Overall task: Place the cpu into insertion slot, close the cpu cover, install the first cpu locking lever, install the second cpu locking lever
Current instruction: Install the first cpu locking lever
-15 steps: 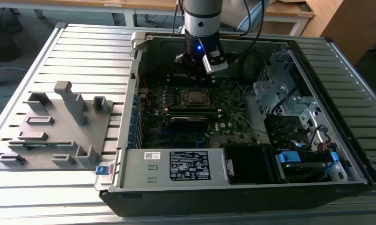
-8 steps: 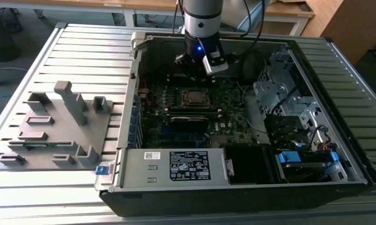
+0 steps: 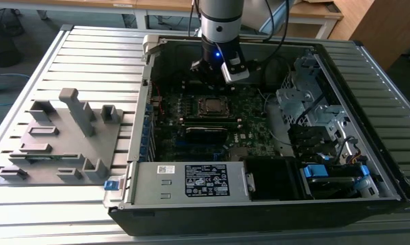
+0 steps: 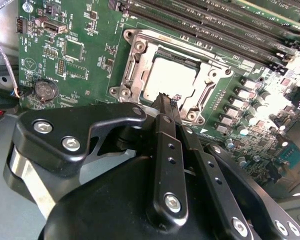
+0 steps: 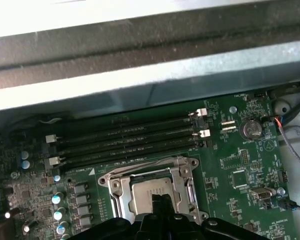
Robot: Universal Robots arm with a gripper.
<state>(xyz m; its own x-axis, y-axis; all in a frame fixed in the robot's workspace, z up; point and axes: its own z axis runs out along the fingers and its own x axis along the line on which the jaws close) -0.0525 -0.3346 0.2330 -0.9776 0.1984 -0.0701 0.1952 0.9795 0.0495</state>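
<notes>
Though seated in the insertion slot (image 4: 165,75), cpu (image 4: 169,77): light, stiff, fragile; edge-hold only. End effector (image 4: 166,99) pressed together, empty.

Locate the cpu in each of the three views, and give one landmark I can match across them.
Exterior view: the cpu sits mid-motherboard inside the open case, just below the gripper.
Second wrist view: cpu lies in its silvery frame, just beyond the fingertips.
First wrist view: cpu lies in the frame, partly hidden by the fingertips.
Shared landmark: the long black memory slots beside the socket, also at and.
</notes>
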